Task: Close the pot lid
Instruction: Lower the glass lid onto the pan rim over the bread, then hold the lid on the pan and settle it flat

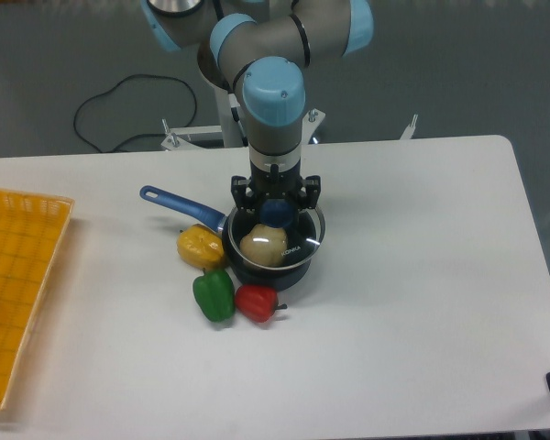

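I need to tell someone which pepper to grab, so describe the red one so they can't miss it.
Start at the dark blue pot under the robot's gripper, near the middle of the white table. Three peppers sit along its left and front side; the red pepper is the one nearest the camera, just in front of the pot. It lies right of the green pepper, and the yellow pepper sits farther back, by the handle.
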